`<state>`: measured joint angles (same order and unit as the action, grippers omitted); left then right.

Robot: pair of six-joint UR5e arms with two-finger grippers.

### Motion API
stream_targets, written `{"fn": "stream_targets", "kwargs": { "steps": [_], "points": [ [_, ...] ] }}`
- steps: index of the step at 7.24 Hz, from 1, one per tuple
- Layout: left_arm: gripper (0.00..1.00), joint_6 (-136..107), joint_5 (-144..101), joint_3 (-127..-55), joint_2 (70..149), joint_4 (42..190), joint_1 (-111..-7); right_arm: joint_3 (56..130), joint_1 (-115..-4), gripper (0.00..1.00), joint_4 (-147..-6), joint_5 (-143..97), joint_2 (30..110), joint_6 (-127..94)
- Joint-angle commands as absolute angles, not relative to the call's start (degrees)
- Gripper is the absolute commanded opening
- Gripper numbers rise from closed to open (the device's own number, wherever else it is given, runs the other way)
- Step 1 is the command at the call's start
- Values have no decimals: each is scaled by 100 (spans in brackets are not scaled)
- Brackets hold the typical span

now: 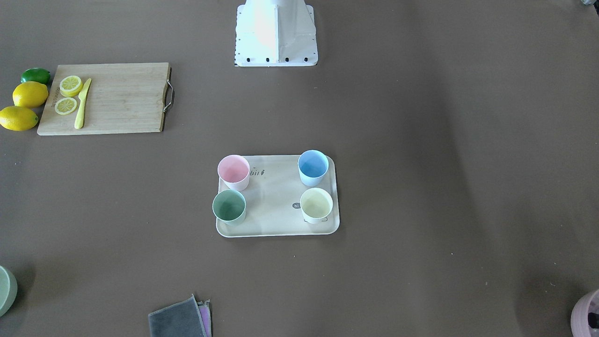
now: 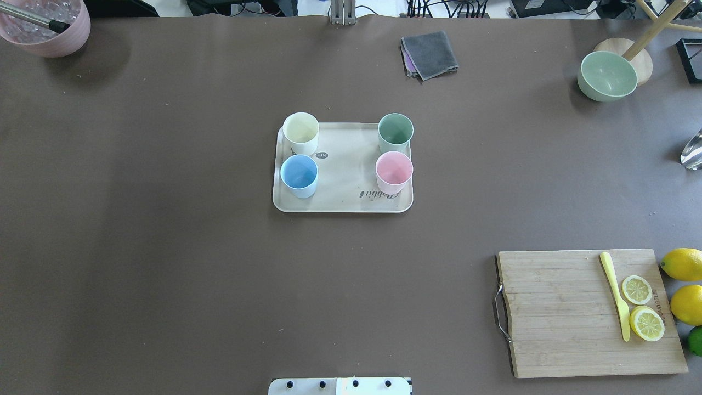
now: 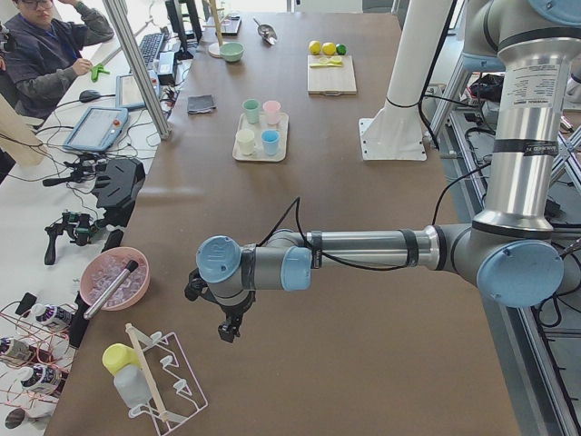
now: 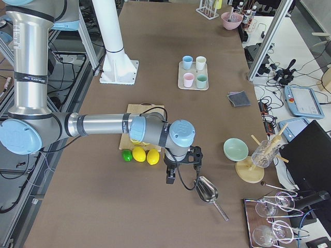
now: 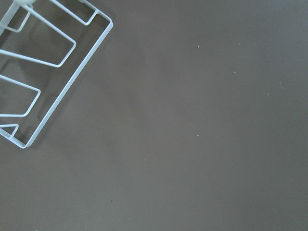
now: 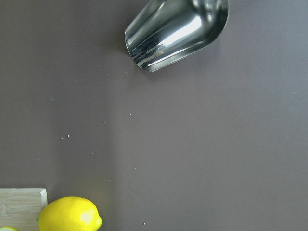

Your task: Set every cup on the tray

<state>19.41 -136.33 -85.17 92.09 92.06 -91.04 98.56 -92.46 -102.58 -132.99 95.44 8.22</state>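
Note:
The cream tray lies mid-table. All four cups stand upright on it: the white one with a yellow inside, the light blue, the sage green and the pale pink. In the front-facing view the tray holds the same cups. Neither gripper is near the tray. My left gripper hangs over bare table at the left end. My right gripper hangs over the right end beside the lemons. Both are open.
A wooden cutting board with a yellow knife, lemon slices and whole lemons lies front right. A grey cloth, green bowl and pink pot sit at the far edge. A wire rack and a metal scoop lie below the wrists.

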Motion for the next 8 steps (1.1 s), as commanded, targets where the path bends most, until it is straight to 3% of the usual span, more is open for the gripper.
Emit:
{"fn": "stream_targets", "kwargs": {
  "steps": [1, 8],
  "points": [
    [98, 1942, -13764, -8735, 9106, 8959, -9114, 9677, -9158, 100, -9976, -13298, 9545, 817],
    [98, 1934, -13658, -9079, 9044, 8789, -9088, 9677, -9097, 100, -9967, -13307, 9545, 817]
  ]
}}
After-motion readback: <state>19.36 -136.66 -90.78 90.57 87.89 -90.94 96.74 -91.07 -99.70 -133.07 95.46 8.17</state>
